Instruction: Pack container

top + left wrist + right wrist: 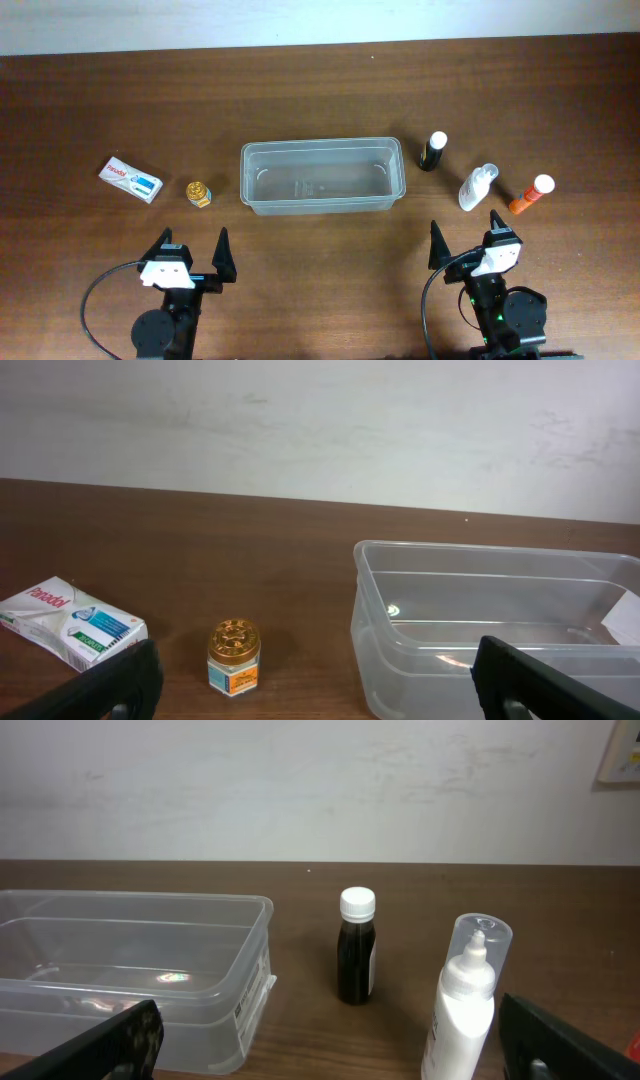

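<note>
A: What is gripped?
B: Nothing. Left tool (194, 243) and right tool (465, 232): jaws spread wide, touching no object.
A: And the container (320, 206)?
B: Clear, smooth plastic, rectangular, rounded corners, rimmed; ahead of both tools, between them, on the wood-grain tabletop (320, 90). Gold-lidded jar (200, 192) ahead of the left tool; dark white-capped bottle (432, 151) ahead of the right.

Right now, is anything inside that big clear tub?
Nothing. The container is empty; the overhead view shows its whole bare floor. Nothing hides any of it, since the walls are clear and no lid is on.
</note>
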`<state>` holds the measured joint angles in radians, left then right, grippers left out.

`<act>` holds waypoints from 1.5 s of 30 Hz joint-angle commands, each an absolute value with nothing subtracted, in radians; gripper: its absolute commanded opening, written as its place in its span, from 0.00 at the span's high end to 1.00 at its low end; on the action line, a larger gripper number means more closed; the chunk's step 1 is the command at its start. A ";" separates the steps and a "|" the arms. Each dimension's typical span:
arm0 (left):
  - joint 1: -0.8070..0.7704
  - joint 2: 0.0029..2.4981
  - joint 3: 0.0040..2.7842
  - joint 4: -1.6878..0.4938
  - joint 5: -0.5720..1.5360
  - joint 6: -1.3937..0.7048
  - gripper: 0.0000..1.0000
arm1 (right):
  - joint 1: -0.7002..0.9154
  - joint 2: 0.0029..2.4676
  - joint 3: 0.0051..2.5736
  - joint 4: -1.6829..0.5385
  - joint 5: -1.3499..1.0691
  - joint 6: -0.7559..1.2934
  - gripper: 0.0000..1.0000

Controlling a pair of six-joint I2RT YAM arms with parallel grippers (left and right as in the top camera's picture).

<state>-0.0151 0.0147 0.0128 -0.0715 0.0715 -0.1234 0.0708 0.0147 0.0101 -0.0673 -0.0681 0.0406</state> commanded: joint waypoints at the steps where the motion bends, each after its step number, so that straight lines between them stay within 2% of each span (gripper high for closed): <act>1: -0.010 0.005 0.009 -0.076 0.075 -0.107 0.01 | 0.064 0.004 0.006 -0.075 -0.059 0.033 0.02; 26: -0.010 0.005 0.009 -0.076 0.075 -0.107 0.01 | 0.064 0.004 0.006 -0.072 -0.060 0.034 0.02; 34: -0.010 0.005 0.009 -0.076 0.075 -0.107 0.01 | 0.064 0.007 0.039 -0.076 -0.152 0.034 0.02; 40: -0.010 0.005 0.009 -0.076 0.075 -0.107 0.01 | 0.064 0.058 0.201 -0.178 -0.173 0.041 0.02; 45: -0.010 0.005 0.009 -0.076 0.075 -0.107 0.01 | 0.064 0.229 0.445 -0.328 -0.134 0.040 0.02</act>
